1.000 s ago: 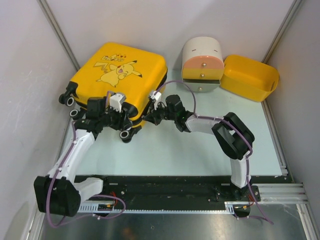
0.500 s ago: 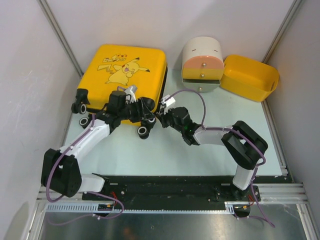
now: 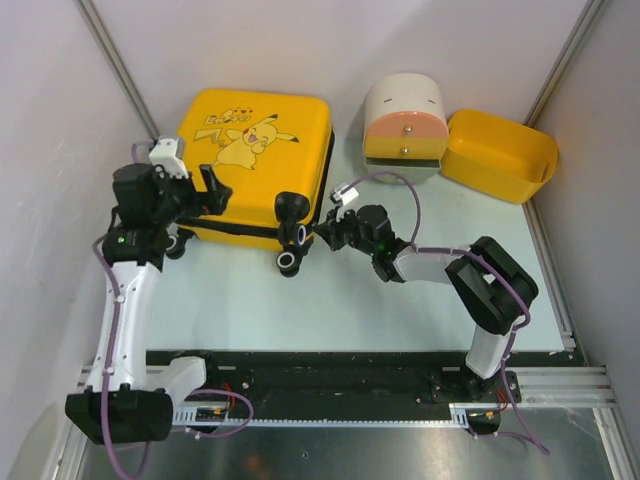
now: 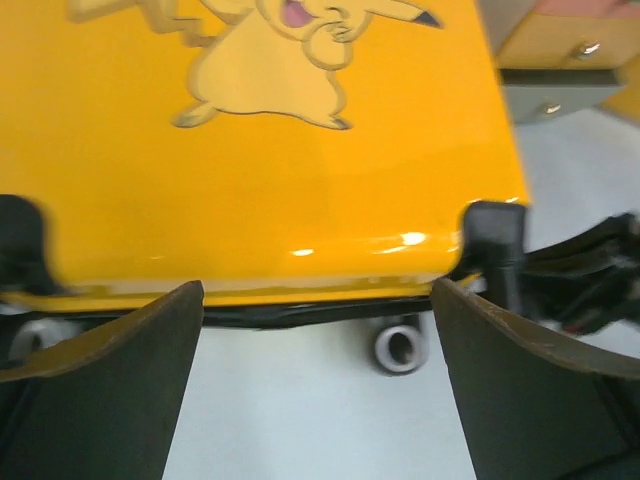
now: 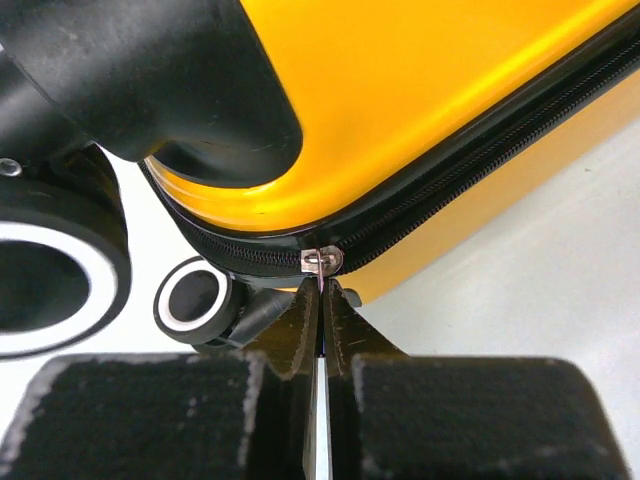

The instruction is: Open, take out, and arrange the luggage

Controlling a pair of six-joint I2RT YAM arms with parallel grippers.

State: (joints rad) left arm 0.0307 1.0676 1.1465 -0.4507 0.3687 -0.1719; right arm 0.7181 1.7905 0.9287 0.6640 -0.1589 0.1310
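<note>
The luggage (image 3: pixel 262 150) is a yellow Pikachu suitcase lying flat at the back left, closed, wheels toward me. It fills the top of the left wrist view (image 4: pixel 260 150). My right gripper (image 3: pixel 325 232) is at its near right corner, shut on the zipper pull (image 5: pixel 321 262) of the black zipper, next to a wheel (image 5: pixel 190 298). My left gripper (image 3: pixel 205 190) is open and empty above the suitcase's near left edge; its fingers (image 4: pixel 100 390) frame the suitcase edge and bare table.
A cream-and-orange drawer cabinet (image 3: pixel 404 128) and a plain yellow bin (image 3: pixel 498 155) stand at the back right. White walls close in left and right. The pale table surface (image 3: pixel 380 310) lies in front of the suitcase.
My left arm has lifted off the suitcase's front edge and swung left and up. The suitcase has turned squarer. My right gripper stayed at the near right corner.
</note>
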